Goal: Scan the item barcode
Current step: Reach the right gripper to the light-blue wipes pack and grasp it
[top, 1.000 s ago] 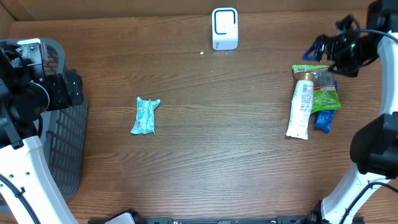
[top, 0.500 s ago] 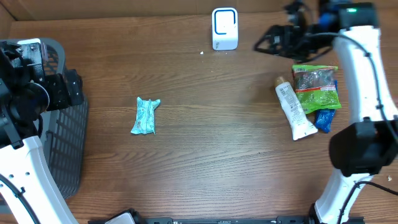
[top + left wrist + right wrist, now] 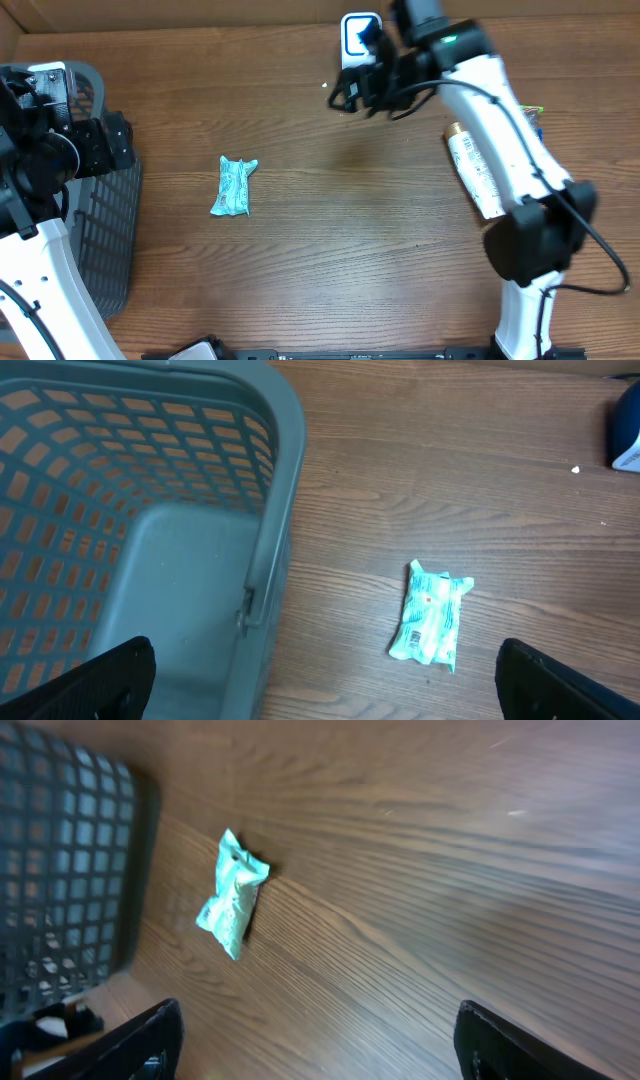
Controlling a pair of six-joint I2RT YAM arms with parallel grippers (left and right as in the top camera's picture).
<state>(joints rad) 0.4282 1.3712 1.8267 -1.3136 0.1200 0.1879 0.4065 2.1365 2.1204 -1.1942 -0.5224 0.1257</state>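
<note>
As far as I can judge, only the things to the scanner's right have been scanned so far. The teal packet [image 3: 233, 187], which I take for the item, lies loose on the counter [image 3: 330, 260]. It is well to the left of the scanner [image 3: 357, 35] and nearer the robot than it, with no end effector touching it. The left end effector [image 3: 325, 695] hangs released and empty by the basket [image 3: 270, 510], far to the scanner's left. To the scanner's right and nearer, a white tube [image 3: 475, 175] lies flat, partly under the right arm. Farther back, the right end effector [image 3: 348, 95] hovers just beside the scanner at its near left, fingers spread wide with nothing between them. Left to do: reach the packet, grip it, carry it to the scanner and turn its code toward the scanner's face.

The packet is a small crinkled sachet, teal with white print, lying flat with crimped ends. A pale patch near one end may be the barcode, but the view is too coarse to say.
</note>
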